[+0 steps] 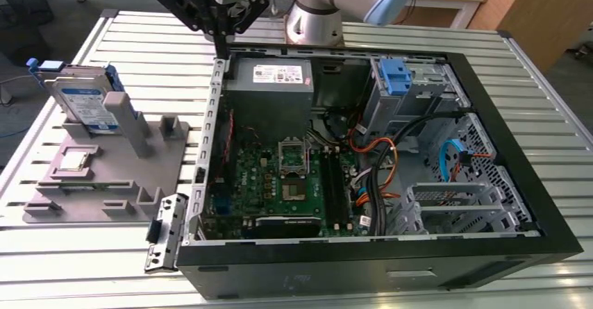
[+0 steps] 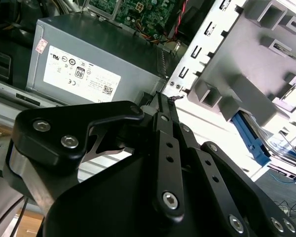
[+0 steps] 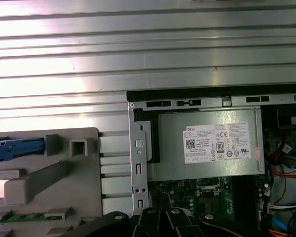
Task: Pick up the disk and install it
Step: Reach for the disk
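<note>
Slatted table [image 1: 139, 38] — disk [image 1: 82, 102] well apart from gripper [image 1: 221, 48].

One disk [image 1: 85, 106], one computer case [image 1: 371, 267], one fixture [image 1: 102, 180]

The arm [image 1: 315, 17] rises at the rear edge of the bench [image 1: 139, 38] in the exterior view, its upper joints bent toward that view's left. The black gripper [image 1: 221, 42] [image 2: 162, 98] hangs point-down from it, jaws pressed together tip to tip, holding nothing.

a slatted metal table [image 1: 79, 267] carries a grey parts holder [image 1: 102, 184] beside an open computer case [image 1: 371, 267].
</note>
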`<state>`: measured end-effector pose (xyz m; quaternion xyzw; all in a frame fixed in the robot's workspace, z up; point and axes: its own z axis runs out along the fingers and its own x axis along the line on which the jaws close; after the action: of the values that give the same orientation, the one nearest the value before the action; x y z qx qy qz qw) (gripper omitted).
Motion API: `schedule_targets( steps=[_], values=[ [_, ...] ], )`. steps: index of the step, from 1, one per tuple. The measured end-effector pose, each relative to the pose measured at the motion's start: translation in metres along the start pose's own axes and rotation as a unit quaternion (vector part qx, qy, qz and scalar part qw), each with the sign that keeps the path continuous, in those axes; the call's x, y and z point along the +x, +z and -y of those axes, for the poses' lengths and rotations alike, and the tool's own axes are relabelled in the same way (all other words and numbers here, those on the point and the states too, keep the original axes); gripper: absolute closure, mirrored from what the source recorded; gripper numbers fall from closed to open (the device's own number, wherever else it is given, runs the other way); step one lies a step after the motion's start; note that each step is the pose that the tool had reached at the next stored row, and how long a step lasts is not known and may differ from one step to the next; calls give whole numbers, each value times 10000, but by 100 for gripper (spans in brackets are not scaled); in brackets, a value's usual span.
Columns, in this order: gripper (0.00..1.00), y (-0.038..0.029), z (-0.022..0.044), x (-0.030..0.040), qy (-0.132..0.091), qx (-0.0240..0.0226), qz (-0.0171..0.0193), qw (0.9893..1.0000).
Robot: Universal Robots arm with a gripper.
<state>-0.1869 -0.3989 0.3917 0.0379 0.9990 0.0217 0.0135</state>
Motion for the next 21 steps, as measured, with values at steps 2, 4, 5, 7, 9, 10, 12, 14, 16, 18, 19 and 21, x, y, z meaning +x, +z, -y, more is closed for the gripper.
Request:
schedule_targets(
  steps=[2,4,5,7,9,10,12,14,16,18,19,21],
  values=[
    [89,-1,1,4,0,0,0,10000],
    [89,0,1,5,0,0,0,10000],
    [89,0,1,9,1,0,0,10000],
    [89,0,2,19,0,0,0,10000],
    [89,0,3,32,0,0,0,10000],
    [89,0,3,38,0,0,0,10000],
    [89,0,3,41,-1,0,0,10000],
    [89,0,4,52,0,0,0,10000],
    [89,0,4,53,0,0,0,10000],
    [89,0,5,59,1,0,0,10000],
    [89,0,5,63,0,0,0,10000],
    [89,0,6,69,0,0,0,10000]
  ],
)
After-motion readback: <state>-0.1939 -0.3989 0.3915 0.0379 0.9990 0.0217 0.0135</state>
